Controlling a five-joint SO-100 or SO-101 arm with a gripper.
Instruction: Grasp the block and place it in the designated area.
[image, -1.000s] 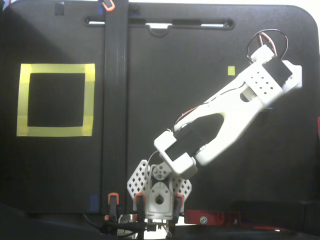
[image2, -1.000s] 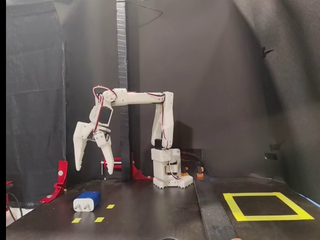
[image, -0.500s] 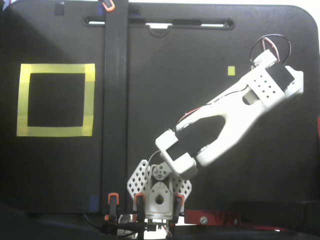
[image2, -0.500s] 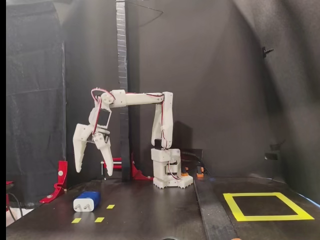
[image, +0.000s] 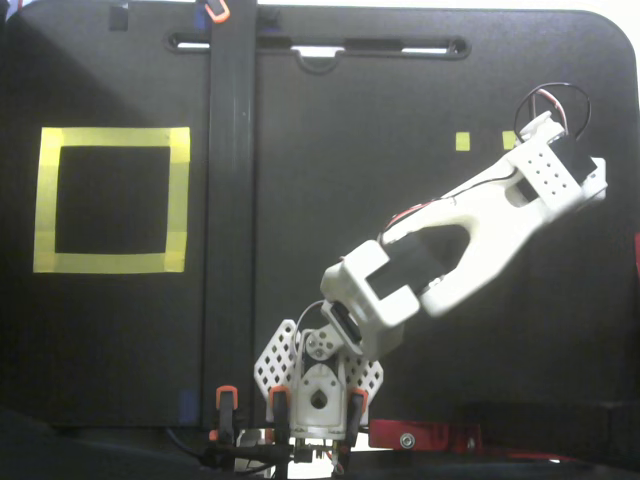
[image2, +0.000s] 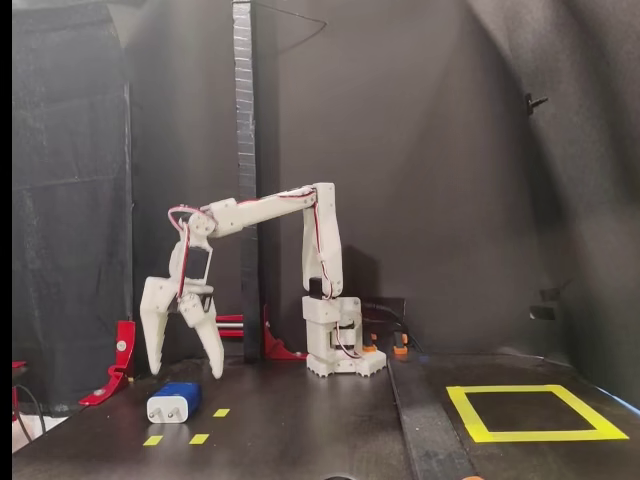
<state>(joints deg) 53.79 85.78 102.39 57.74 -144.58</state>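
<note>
Blue block (image2: 174, 402) sits on the table by the small yellow markers (image2: 199, 439), my claw (image2: 186, 372) hanging spread just above it, so next I'd drop and squeeze.

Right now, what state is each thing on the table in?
Block: lying flat on the table, prongs toward the camera, not held.
End effector: open, empty, pointing down above the block, not touching it.
Yellow tape square: empty inside.
Small yellow markers: flat, uncovered beside the block.
</note>
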